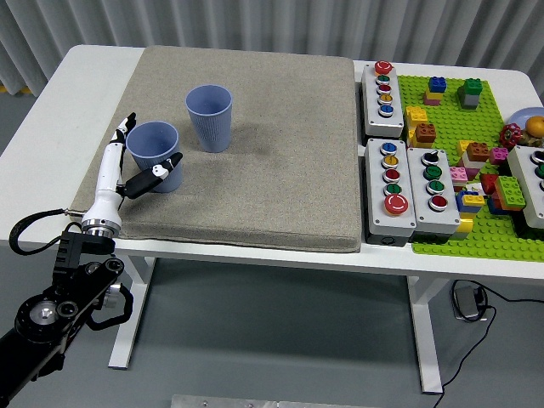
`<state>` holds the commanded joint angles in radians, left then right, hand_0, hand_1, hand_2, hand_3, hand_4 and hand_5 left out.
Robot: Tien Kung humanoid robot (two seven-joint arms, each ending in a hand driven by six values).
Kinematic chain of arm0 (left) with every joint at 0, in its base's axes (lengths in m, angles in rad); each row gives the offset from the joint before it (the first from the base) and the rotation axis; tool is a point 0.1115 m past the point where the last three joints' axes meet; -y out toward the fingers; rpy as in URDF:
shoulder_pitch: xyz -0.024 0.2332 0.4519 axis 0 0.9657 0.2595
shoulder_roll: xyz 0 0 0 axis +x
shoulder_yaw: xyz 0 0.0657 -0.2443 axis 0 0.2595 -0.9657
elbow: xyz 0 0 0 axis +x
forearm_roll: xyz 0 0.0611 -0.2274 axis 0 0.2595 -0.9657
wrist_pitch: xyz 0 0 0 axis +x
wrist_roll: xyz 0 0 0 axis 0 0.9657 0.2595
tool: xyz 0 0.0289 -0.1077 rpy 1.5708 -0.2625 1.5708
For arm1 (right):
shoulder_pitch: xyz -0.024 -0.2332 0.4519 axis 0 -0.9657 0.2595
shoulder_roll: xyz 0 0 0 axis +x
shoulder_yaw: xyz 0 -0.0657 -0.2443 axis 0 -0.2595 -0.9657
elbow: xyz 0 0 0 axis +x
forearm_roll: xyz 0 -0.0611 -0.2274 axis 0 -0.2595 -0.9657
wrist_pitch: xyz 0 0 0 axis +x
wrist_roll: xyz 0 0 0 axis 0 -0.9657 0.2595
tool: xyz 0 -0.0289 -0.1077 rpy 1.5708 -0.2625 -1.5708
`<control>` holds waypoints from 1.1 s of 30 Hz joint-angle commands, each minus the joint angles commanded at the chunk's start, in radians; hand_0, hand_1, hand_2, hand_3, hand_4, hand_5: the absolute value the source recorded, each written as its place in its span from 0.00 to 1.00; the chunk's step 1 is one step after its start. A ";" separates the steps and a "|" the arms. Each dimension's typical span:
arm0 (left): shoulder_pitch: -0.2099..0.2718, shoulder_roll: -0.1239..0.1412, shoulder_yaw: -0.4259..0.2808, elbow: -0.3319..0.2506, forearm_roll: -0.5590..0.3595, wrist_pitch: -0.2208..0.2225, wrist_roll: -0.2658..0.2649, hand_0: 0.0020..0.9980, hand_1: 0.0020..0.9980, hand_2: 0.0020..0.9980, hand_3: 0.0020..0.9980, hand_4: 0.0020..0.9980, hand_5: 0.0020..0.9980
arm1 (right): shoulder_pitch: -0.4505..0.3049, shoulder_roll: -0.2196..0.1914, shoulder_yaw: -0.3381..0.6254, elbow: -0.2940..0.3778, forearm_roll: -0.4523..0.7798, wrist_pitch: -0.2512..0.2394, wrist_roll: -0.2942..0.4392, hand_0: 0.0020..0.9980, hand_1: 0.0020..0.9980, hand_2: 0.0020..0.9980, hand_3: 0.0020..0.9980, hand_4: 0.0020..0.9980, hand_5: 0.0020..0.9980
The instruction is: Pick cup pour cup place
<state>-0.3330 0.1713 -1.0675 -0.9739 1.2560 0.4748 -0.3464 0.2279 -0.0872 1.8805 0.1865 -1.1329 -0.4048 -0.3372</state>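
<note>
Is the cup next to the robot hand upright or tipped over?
Upright. The near cup stands on the mat with its round mouth facing up, the left robot hand open beside it.
</note>
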 joint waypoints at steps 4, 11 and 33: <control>0.007 0.003 -0.004 -0.002 -0.002 -0.008 0.000 0.92 0.98 1.00 0.98 1.00 0.49 | -0.003 0.000 0.003 0.000 -0.006 0.000 -0.002 0.67 0.55 0.49 0.54 0.00 0.26; 0.052 0.028 -0.021 -0.034 0.001 -0.020 0.003 0.92 0.98 1.00 0.97 1.00 0.50 | -0.009 0.001 0.007 0.001 -0.011 -0.001 -0.003 0.67 0.55 0.49 0.54 0.00 0.26; 0.210 0.113 -0.143 -0.280 0.083 -0.014 0.023 0.90 0.96 1.00 0.92 1.00 0.52 | -0.003 -0.002 0.021 -0.001 -0.026 0.004 -0.003 0.67 0.55 0.49 0.54 0.00 0.26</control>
<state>-0.1225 0.2840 -1.2104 -1.2535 1.3385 0.4610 -0.3233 0.2251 -0.0892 1.9013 0.1855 -1.1585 -0.4004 -0.3401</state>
